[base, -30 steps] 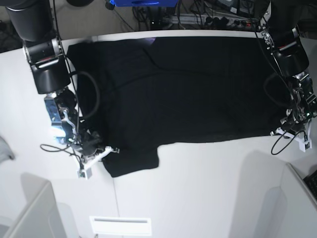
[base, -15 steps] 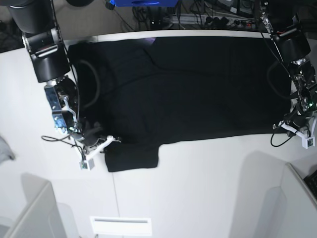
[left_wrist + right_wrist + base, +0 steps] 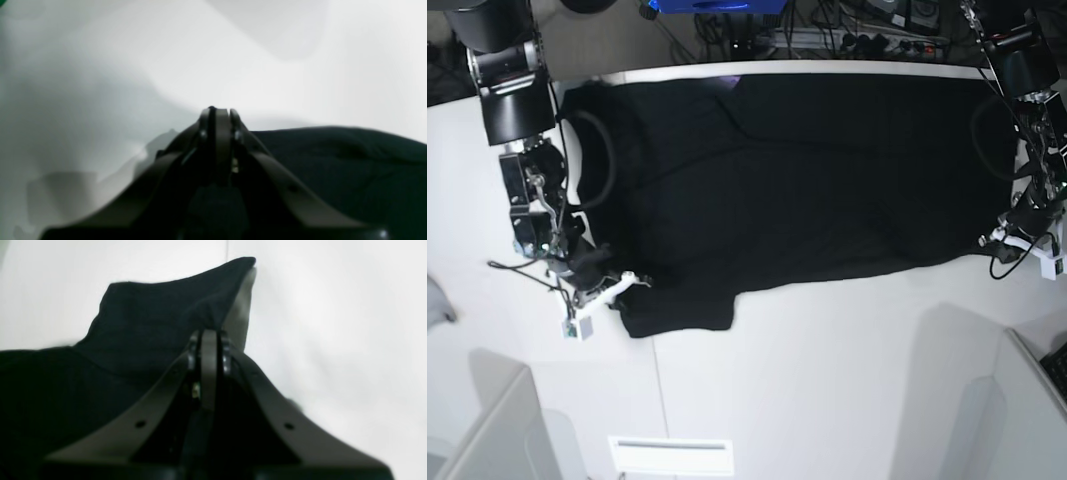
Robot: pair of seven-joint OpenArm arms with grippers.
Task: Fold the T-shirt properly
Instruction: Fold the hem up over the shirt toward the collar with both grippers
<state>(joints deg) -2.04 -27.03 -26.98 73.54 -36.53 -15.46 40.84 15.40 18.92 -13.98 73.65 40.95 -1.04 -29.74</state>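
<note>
The black T-shirt (image 3: 807,180) lies spread plain side up across the far half of the white table (image 3: 827,380), one sleeve at the near left. My right gripper (image 3: 622,285) is at that sleeve. In the right wrist view its jaws (image 3: 208,333) are shut on the sleeve's edge, and the cloth (image 3: 133,323) rises in a peak toward the tips. My left gripper (image 3: 999,240) is at the shirt's near right corner. In the left wrist view it (image 3: 217,111) is shut, with black cloth (image 3: 350,166) running under and to the right of the fingers.
A small grey cloth scrap (image 3: 435,300) pokes in at the left edge. White box walls stand at the near left (image 3: 487,430) and near right (image 3: 1027,400) corners. A white slotted plate (image 3: 670,455) lies at the front. Cables (image 3: 867,40) run behind the table.
Both arms have pulled back toward the far side, and the shirt's near edge and sleeve have slid that way with them. Both grippers have stayed shut.
</note>
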